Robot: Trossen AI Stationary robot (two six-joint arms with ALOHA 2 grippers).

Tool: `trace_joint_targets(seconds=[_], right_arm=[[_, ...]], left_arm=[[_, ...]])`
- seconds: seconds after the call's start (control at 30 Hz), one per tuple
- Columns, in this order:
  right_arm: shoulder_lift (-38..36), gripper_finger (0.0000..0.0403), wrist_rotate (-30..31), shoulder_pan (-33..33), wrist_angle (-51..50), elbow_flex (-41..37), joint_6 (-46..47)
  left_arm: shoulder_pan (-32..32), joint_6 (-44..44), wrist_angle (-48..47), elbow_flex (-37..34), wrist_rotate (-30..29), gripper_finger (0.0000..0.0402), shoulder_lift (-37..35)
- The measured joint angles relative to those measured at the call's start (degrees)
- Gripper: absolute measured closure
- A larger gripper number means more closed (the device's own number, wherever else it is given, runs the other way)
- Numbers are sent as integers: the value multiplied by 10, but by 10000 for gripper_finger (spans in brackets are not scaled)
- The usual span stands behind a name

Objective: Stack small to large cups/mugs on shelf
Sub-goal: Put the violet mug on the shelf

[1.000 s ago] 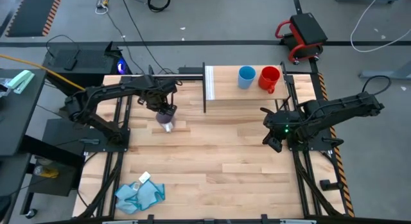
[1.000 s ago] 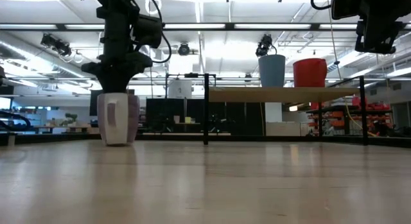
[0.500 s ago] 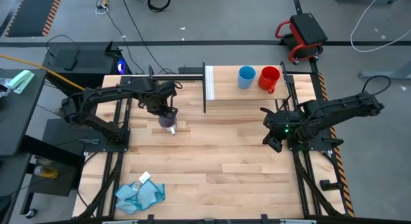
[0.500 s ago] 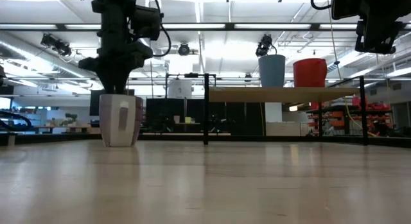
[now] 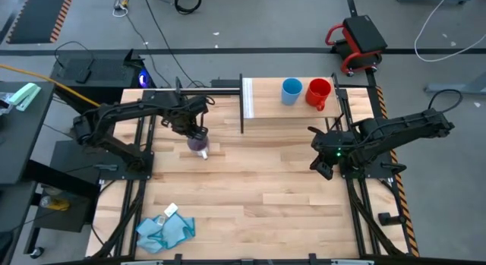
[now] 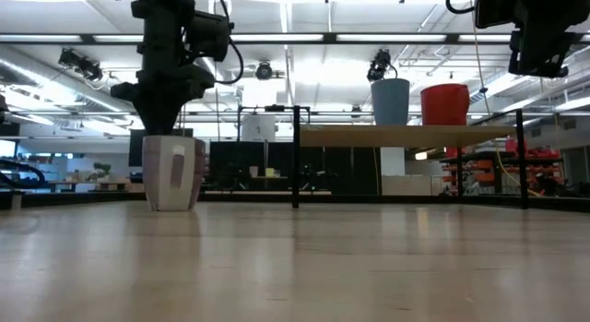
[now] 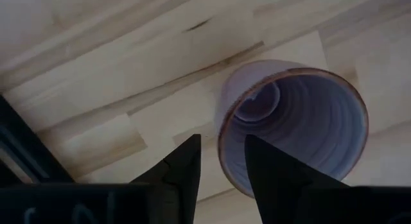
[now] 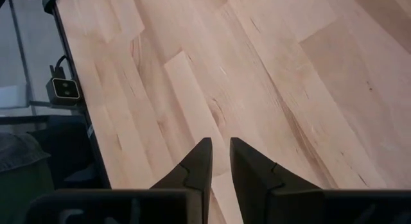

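The translucent purple-grey mug (image 5: pixel 200 146) (image 6: pixel 173 172) stands upright on its base on the tabletop, left of the shelf. My left gripper (image 5: pixel 196 134) (image 7: pixel 223 160) reaches down to it from above, open astride its rim. The light-blue cup (image 5: pixel 291 90) (image 6: pixel 391 101) and the red mug (image 5: pixel 319 92) (image 6: pixel 445 103) stand side by side on the shelf (image 5: pixel 273 109) near its far edge. My right gripper (image 5: pixel 325 168) (image 8: pixel 220 153) hovers part open over bare wood near the table's right edge. My left gripper is open around the purple mug's rim wall (image 7: pixel 221 144). One finger (image 7: pixel 270 179) is inside the mug and the other finger (image 7: pixel 183 172) is outside. It comes from above, pointing down. The mug stays upright with its base on the table.
A crumpled blue cloth (image 5: pixel 165 228) lies near the table's near left corner. The shelf's white panel (image 5: pixel 247 98) and a dark post (image 6: pixel 295 156) stand between the purple mug and the shelf top. Open wood stretches across the table's middle and near side.
My left gripper moved a little toward the table's right and turned. The purple mug slid slightly right with it and turned about on the table, so its handle came round to face the near side. The mug has kept still and my left gripper has risen slightly over the last half second.
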Motion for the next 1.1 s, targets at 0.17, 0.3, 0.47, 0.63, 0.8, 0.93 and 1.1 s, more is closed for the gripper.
trace_joint_targets(seconds=[0.17,0.3,0.47,0.63,0.8,0.93,1.1], right_arm=[[1,339,0,0,2,0,2],[5,339,0,0,5,0,2],[8,339,0,0,5,0,2],[10,339,0,0,5,0,3],[10,339,0,0,5,0,4],[10,339,0,0,5,0,4],[10,339,10,0,5,0,6]], left_arm=[[2,6,11,-15,5,267,11],[2,2,29,-35,13,270,11],[1,-1,56,-42,31,279,11],[1,-9,92,-42,44,300,11],[-4,-16,103,-42,49,342,11],[-17,-32,118,-42,50,378,11],[-44,-64,155,-42,65,386,11]])
